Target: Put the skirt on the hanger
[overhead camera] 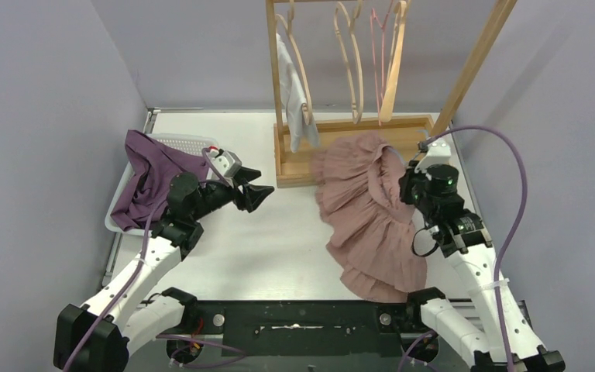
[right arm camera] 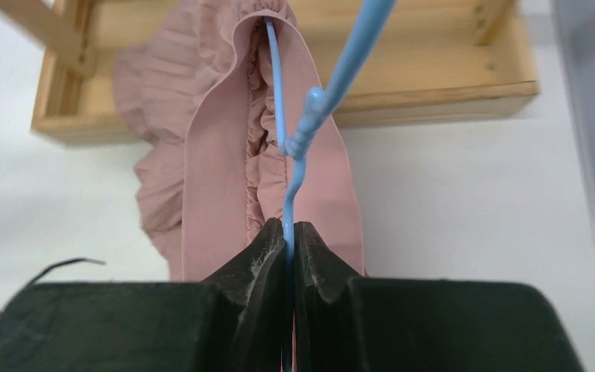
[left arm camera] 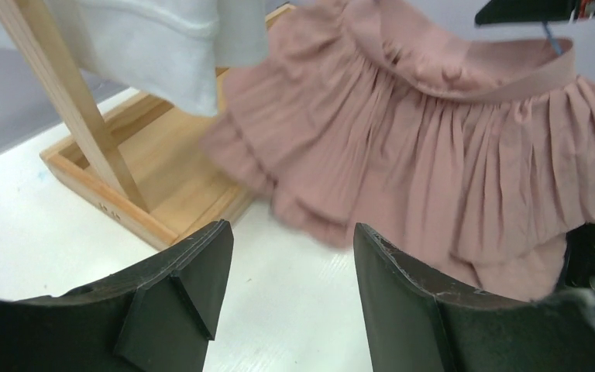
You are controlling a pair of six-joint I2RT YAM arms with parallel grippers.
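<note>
One arm engaged: right gripper (right arm camera: 289, 232) clamped on thin blue wire hanger (right arm camera: 298, 139), which runs toward 12 o'clock inside the waistband of pleated dusty-pink skirt (overhead camera: 360, 205). Left gripper (left arm camera: 290, 263), jaws apart, at skirt's 9 o'clock.

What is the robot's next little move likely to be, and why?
Probably the right gripper lifts the skirt on its hanger toward the rack. The right gripper is shut on the blue hanger, part of it inside the waistband, and the skirt already hangs from it.

Lab test cell — plain grey walls (overhead camera: 39, 101), white table (overhead camera: 279, 232).
</note>
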